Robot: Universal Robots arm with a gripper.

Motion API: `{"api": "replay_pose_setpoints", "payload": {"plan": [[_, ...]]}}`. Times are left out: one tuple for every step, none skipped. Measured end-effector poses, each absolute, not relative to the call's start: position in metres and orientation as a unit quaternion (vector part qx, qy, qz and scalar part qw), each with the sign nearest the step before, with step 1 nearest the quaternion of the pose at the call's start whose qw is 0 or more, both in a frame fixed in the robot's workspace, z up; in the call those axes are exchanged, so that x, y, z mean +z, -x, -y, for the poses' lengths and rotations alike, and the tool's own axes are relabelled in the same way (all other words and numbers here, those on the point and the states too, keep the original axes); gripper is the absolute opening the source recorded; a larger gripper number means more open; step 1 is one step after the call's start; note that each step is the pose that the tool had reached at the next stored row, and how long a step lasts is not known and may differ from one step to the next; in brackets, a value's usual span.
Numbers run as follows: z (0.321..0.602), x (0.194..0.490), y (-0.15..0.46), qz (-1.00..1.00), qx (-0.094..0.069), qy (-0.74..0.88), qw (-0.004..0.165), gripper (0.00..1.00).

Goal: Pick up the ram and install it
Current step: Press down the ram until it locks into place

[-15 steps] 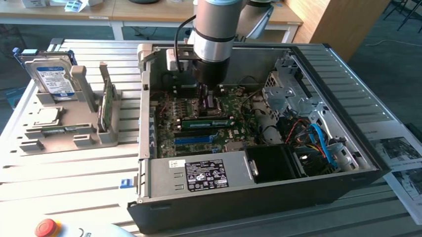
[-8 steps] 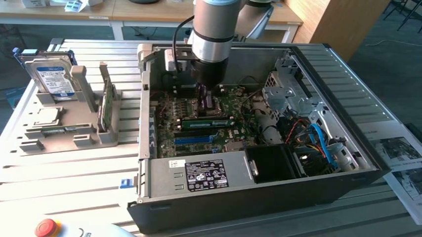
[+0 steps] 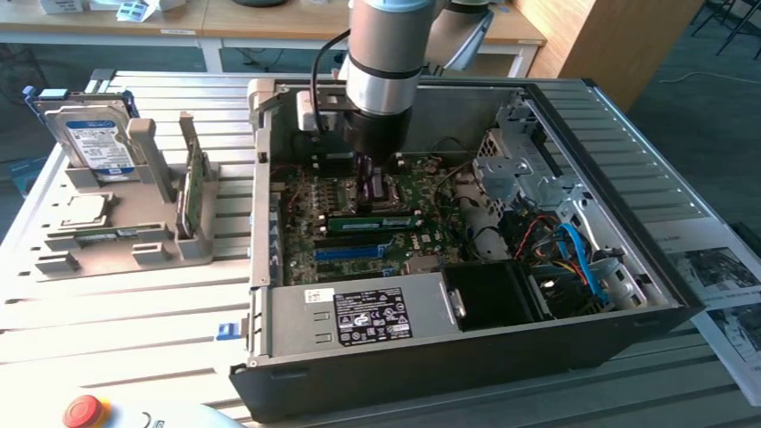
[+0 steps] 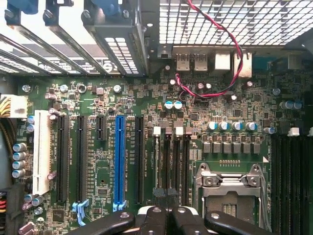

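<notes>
Exterior view: high, oblique, over open computer case. Wrist view: close, straight down; both share motherboard.

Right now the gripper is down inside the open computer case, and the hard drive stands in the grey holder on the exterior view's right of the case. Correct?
One thing is wrong. In the exterior view, the grey holder with the hard drive stands on that view's left of the computer case, not its right. The gripper is indeed down inside the open case.

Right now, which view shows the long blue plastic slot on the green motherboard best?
Wrist view: the long blue plastic slot lies in full length, unobstructed, between black slots. The exterior view shows it obliquely, as a thin strip.
</notes>
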State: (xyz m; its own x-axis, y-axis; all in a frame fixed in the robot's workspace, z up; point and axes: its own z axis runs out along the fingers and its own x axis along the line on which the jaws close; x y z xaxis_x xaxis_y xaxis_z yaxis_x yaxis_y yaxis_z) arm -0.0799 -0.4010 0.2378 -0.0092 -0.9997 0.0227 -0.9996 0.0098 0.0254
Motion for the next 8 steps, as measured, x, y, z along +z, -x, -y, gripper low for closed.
{"api": "replay_pose_setpoints", "payload": {"plan": [[0.4016,0.2378,0.0800,0.710,-0.001,-0.704,0.017,0.10],[0.4023,0.2378,0.0801,0.710,-0.001,-0.704,0.017,0.10],[0.4027,0.2378,0.0802,0.710,-0.001,-0.704,0.017,0.10],[0.4030,0.2378,0.0803,0.710,-0.001,-0.704,0.017,0.10],[0.4031,0.2378,0.0803,0.710,-0.001,-0.704,0.017,0.10],[0.4031,0.2378,0.0803,0.710,-0.001,-0.704,0.017,0.10],[0.4031,0.2378,0.0802,0.710,-0.001,-0.704,0.017,0.10],[0.4032,0.2378,0.0803,0.710,-0.001,-0.704,0.017,0.10]]}}
